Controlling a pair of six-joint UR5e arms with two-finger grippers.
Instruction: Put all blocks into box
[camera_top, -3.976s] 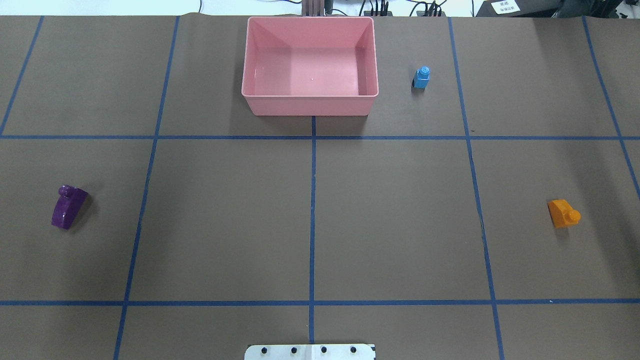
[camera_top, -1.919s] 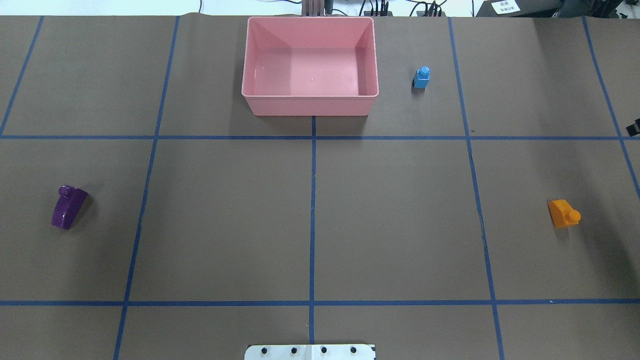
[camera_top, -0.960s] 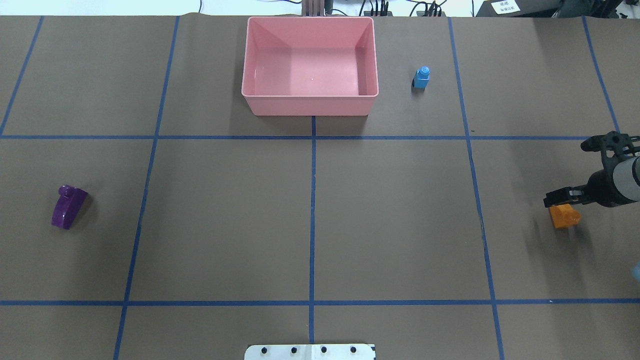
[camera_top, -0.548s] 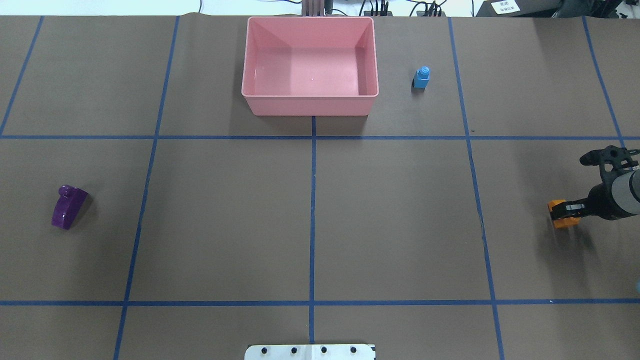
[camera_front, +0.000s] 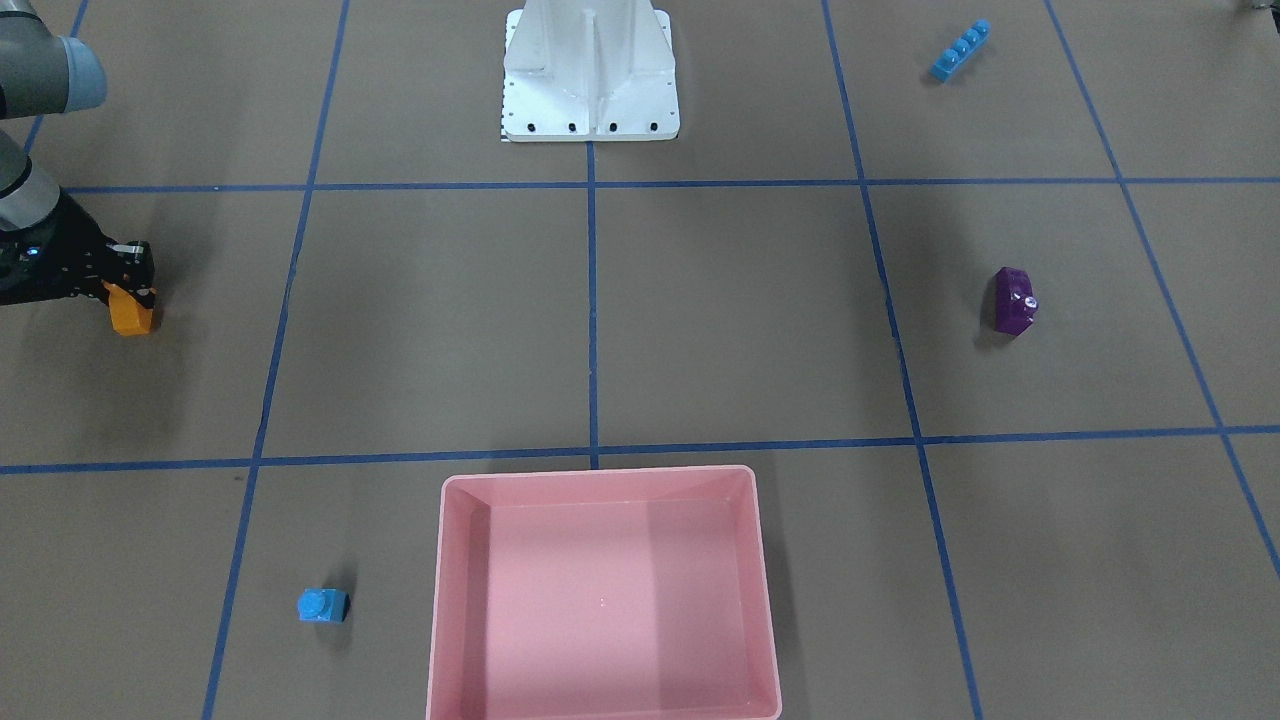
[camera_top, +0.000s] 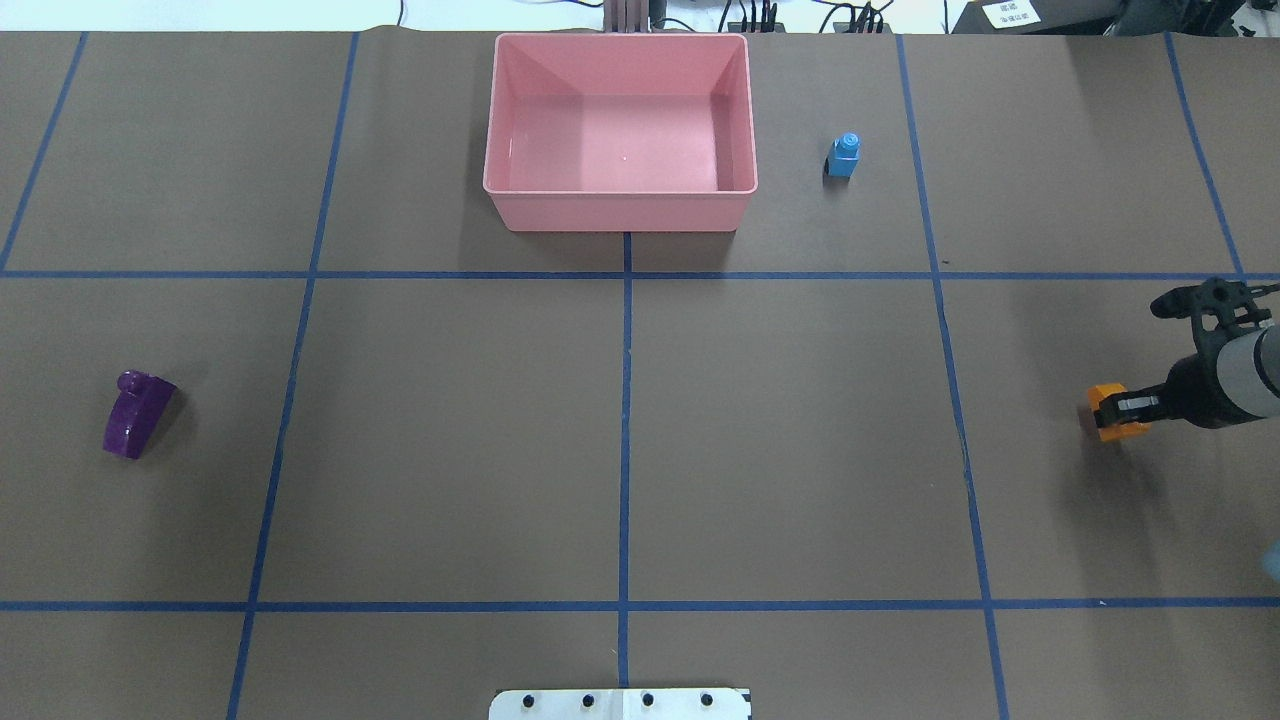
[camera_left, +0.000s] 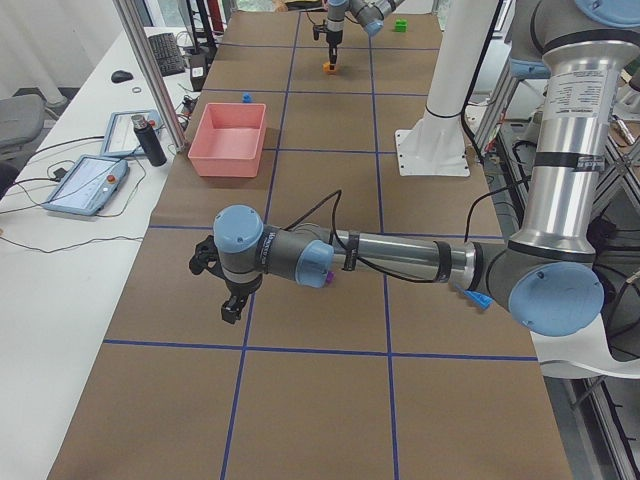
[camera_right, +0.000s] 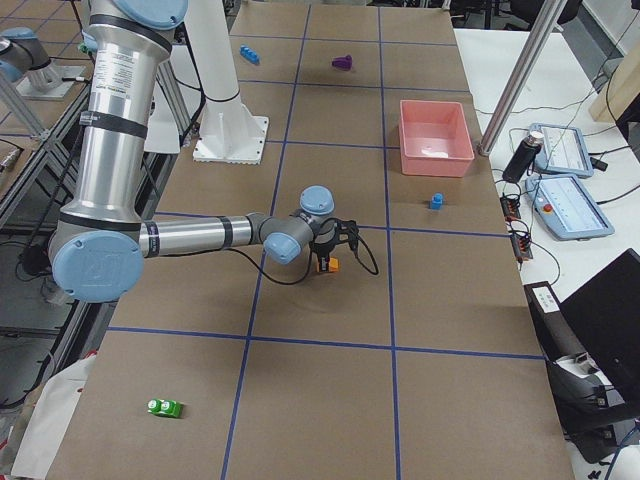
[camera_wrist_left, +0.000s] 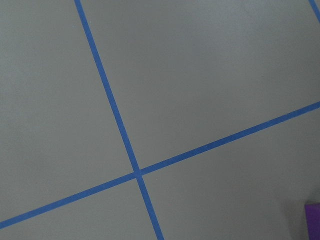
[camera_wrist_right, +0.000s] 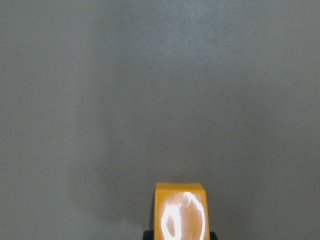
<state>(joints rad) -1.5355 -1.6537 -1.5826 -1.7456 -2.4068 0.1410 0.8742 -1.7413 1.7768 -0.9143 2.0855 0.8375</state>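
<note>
My right gripper (camera_top: 1122, 404) is shut on the orange block (camera_top: 1108, 416) at the right side of the table, low over the paper; it also shows in the front view (camera_front: 128, 288). The orange block fills the bottom of the right wrist view (camera_wrist_right: 179, 212). The pink box (camera_top: 620, 212) stands empty at the far middle. The small light-blue block (camera_top: 844, 155) stands right of the box. The purple block (camera_top: 137, 413) lies at the left. The long light-blue block (camera_front: 960, 50) and the green block (camera_right: 163, 407) lie near the robot's side. My left gripper (camera_left: 232, 300) shows only in the exterior left view; I cannot tell its state.
The white robot base (camera_front: 590, 70) stands at the near middle edge. Blue tape lines (camera_top: 625, 420) divide the brown paper into squares. Tablets and a bottle (camera_left: 148, 140) lie on the white side table beyond the box.
My right arm came in from the right edge, closed on the orange block, and the block has shifted a little left and away from its first spot.
</note>
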